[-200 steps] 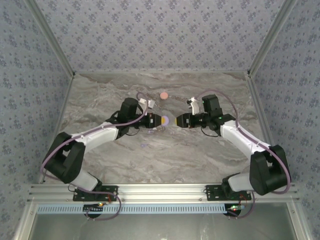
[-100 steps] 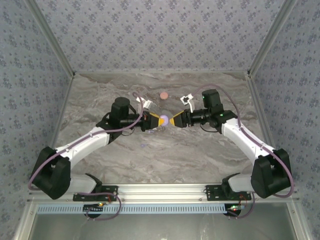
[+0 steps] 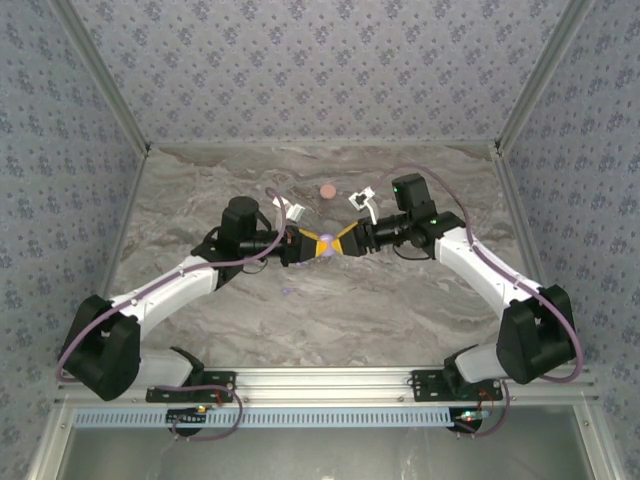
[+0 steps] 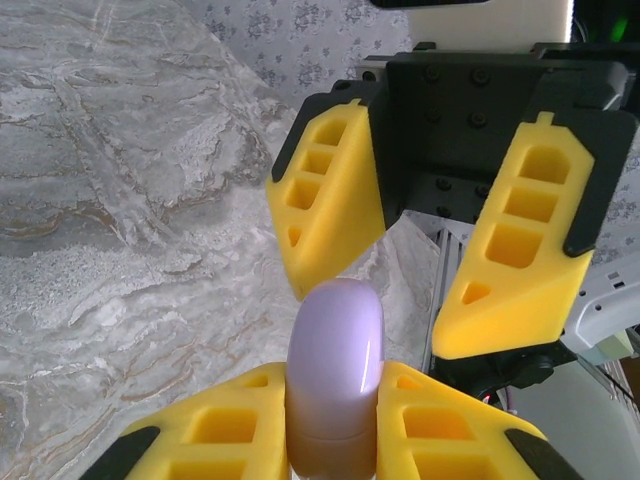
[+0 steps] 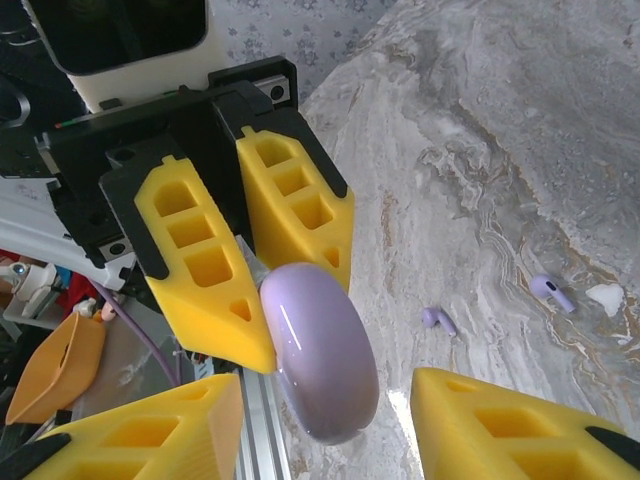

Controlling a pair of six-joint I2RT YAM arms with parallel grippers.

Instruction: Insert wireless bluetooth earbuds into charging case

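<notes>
Left gripper (image 4: 335, 385) clamped on the lavender case (image 4: 335, 335), right gripper (image 5: 328, 388) gaping open around it. I see earbuds (image 5: 437, 320) at its seven to eight o'clock.

No word, number, brand or sign could be read anywhere in the scene. The white tag on the left arm (image 3: 291, 209) and the white tag on the right arm (image 3: 361, 197), both far out over the table, were too small to tell whether they carried any print.
</notes>
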